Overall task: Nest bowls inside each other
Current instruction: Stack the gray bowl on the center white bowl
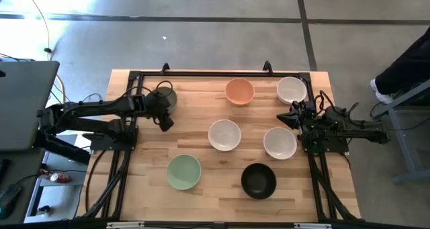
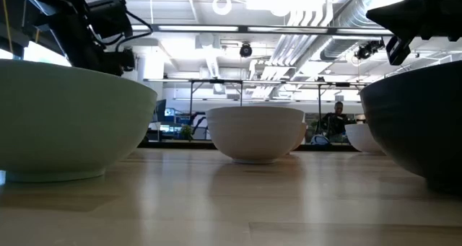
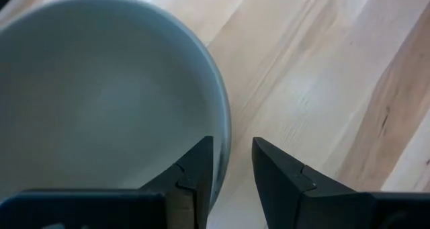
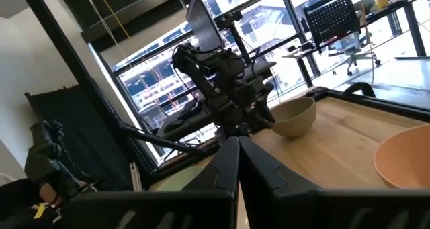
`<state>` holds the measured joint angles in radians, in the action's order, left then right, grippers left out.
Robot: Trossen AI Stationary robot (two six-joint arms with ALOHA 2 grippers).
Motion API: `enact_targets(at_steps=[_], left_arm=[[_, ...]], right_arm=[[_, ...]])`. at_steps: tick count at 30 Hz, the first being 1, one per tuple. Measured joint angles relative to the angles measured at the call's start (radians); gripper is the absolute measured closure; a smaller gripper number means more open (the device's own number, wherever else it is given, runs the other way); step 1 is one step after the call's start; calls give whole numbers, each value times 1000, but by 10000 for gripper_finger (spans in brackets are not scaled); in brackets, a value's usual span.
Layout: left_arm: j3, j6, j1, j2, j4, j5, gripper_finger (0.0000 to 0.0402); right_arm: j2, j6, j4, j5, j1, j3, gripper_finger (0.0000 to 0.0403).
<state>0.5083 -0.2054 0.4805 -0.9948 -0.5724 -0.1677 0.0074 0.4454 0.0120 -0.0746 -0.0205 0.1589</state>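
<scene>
Seven bowls show in the high view: peach (image 1: 240, 91) and white (image 1: 291, 89) at the far side, two white (image 1: 224, 135) (image 1: 280, 142) in the middle, mint (image 1: 183, 172) and black (image 1: 259, 180) near the front, all resting on their bases. The olive green bowl (image 1: 166, 95) is at the far left, under my left gripper (image 1: 163, 111) (image 3: 232, 162), which is closing on it. My right gripper (image 1: 285, 119) (image 4: 238, 152) is shut and empty. It hovers between the far white bowl and the right middle one, pointing toward the table's left. My left gripper has the olive bowl's rim (image 3: 223, 145) between its fingers, one finger (image 3: 195, 172) inside the bowl and the other (image 3: 279, 172) outside its wall. The fingers come at it from above, slanting down. Whether the bowl's base is off the table I cannot tell.
A black frame rail (image 1: 215, 73) runs along the table's far edge, with arm mounts at both sides. Bare wood (image 1: 201, 108) lies between the olive bowl and the middle white bowl. In the low view, the mint bowl (image 2: 65, 123) and black bowl (image 2: 422, 123) loom close.
</scene>
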Motion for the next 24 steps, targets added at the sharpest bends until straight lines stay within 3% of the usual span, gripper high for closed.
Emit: enact_targets(at_steps=[9,16,24], left_arm=[[0,0,0,-78,67,-23,317],[0,27,23,-95,94,5,391],[0,45,22,-66,106,32,397]], right_arm=[[0,3,0,8,0,0,402],[0,2,1,13,0,0,402],[0,2,8,13,0,0,402]])
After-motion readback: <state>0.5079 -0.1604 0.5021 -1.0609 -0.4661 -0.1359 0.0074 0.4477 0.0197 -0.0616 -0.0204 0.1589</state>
